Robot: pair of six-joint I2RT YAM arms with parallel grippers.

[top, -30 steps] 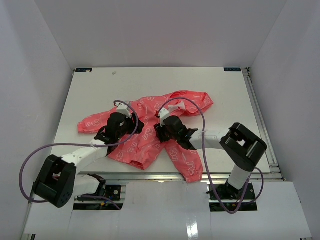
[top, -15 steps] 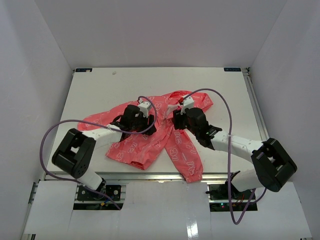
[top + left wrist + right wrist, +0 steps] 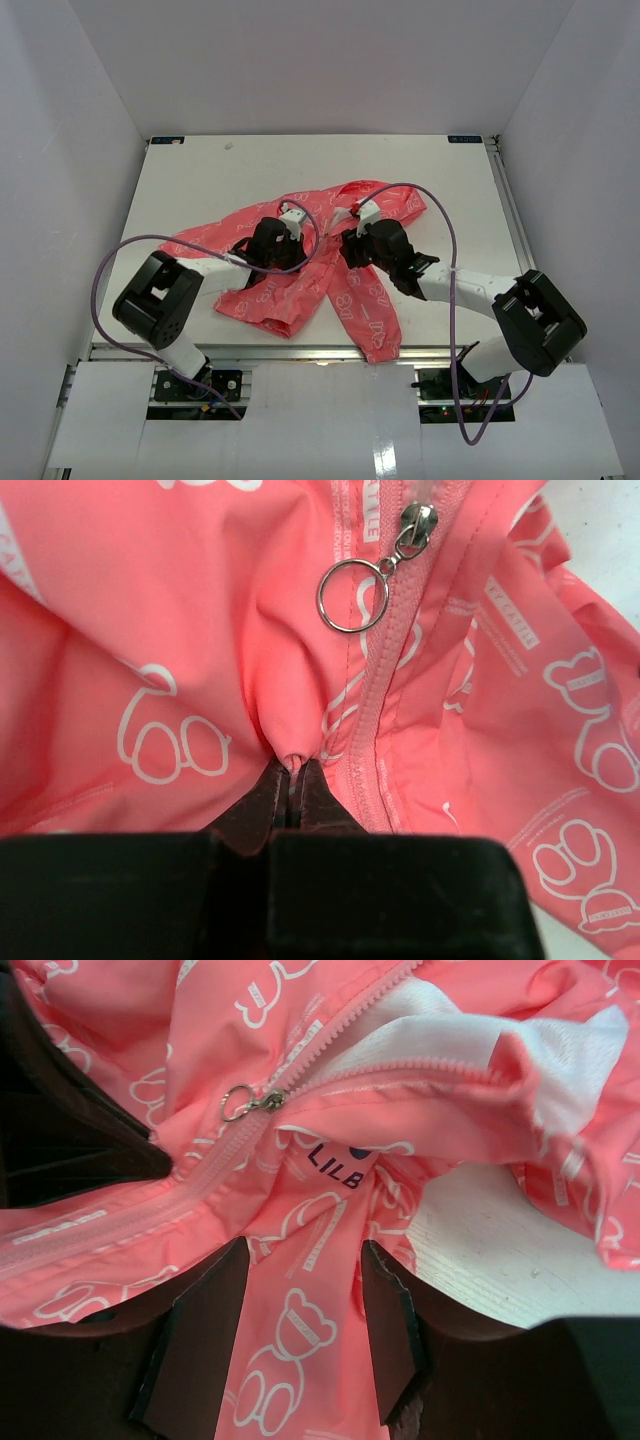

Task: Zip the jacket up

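The coral-pink jacket (image 3: 368,310) with white bear print lies crumpled on the white table (image 3: 200,180). My left gripper (image 3: 293,767) is shut on a small fold of the jacket (image 3: 150,630) just left of the zipper track (image 3: 375,730). The metal zipper pull with its ring (image 3: 347,595) lies a little ahead of that pinch. My right gripper (image 3: 300,1295) stands open, its fingers (image 3: 200,1335) straddling a strip of jacket fabric below the zipper pull (image 3: 250,1100). Beyond the pull the zipper is parted and shows white lining (image 3: 430,1030). From above, the left gripper (image 3: 290,250) and right gripper (image 3: 350,245) sit close together mid-jacket.
Bare table (image 3: 490,1250) shows to the right of the right gripper's fingers. The left gripper's dark body (image 3: 60,1130) is close on the left in the right wrist view. Purple cables (image 3: 430,200) loop over both arms. White walls enclose the table.
The left gripper's jaws have shut, pinching a fold of jacket beside the zipper. Both arms reached farther up the jacket than a second ago, then barely shifted.
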